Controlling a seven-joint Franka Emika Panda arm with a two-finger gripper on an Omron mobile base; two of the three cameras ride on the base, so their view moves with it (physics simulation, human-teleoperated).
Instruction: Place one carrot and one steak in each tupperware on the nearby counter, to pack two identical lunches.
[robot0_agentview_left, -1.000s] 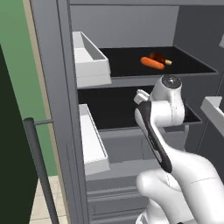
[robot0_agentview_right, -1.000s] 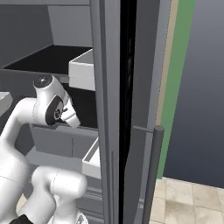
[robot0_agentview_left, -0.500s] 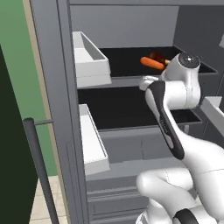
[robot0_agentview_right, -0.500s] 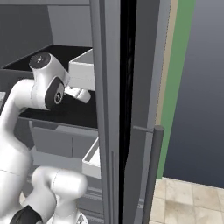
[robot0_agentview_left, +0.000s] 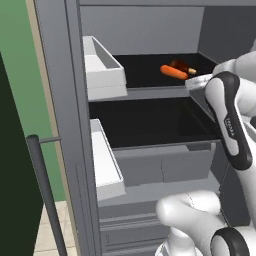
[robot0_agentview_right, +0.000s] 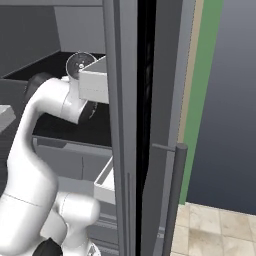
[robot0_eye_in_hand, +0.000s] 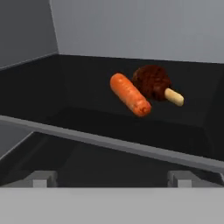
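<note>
Facing carrot (robot0_eye_in_hand: 130, 94) and steak (robot0_eye_in_hand: 153, 82), claw (robot0_eye_in_hand: 111, 178) level

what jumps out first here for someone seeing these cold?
The bright orange carrot on the dark upper fridge shelf, lying just in front of a brown steak with a pale bone end. Next, the white arm reaching up to that shelf from the right of the left base view, its fingers apart and short of the food. The grey fridge door with its dark handle bar dominates the right base view.
</note>
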